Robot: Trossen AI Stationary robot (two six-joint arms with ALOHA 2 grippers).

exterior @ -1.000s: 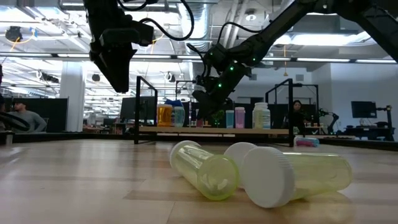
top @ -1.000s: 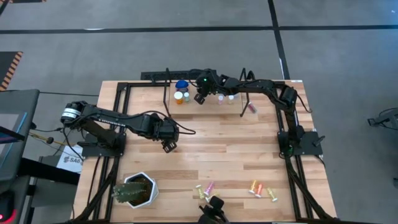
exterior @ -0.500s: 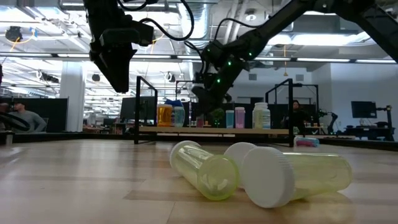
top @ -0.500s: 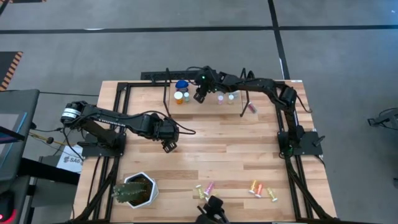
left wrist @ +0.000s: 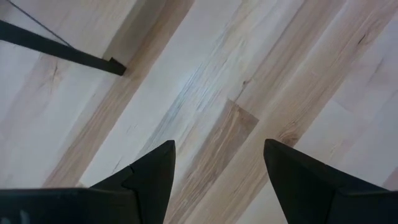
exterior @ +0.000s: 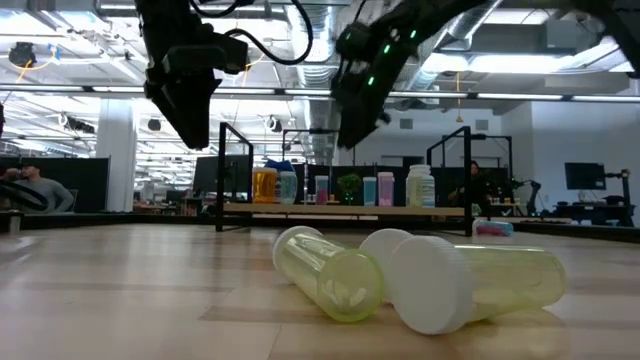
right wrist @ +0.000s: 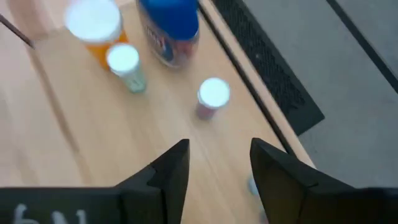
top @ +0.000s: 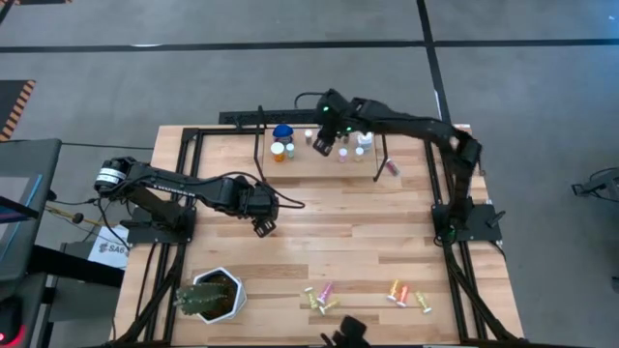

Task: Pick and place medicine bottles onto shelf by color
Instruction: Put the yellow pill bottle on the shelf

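The shelf (top: pixel 324 159) is a narrow wood plank at the table's far edge. An orange bottle (top: pixel 278 151), a blue-lidded bottle (top: pixel 282 132), a small white-capped bottle (right wrist: pixel 213 96) and pink ones (top: pixel 342 153) stand on it. My right gripper (right wrist: pixel 217 162) hangs open above the shelf's middle (top: pixel 322 145), with nothing between its fingers. My left gripper (top: pixel 261 227) waits open over bare wood left of the table's centre (left wrist: pixel 217 168). Several yellow, pink and orange bottles (top: pixel 326 292) lie on their sides near the front edge.
A pink bottle (top: pixel 392 167) lies on the table just right of the shelf. A green spiky plant in a white pot (top: pixel 208 295) stands at the near left. Black rod uprights (exterior: pixel 222 175) frame the shelf ends. Bare wood lies between the shelf and the front bottles.
My right gripper has risen from the row of bottles on the shelf and now hangs well clear above them. A small white-capped bottle that it covered now shows standing on the shelf.
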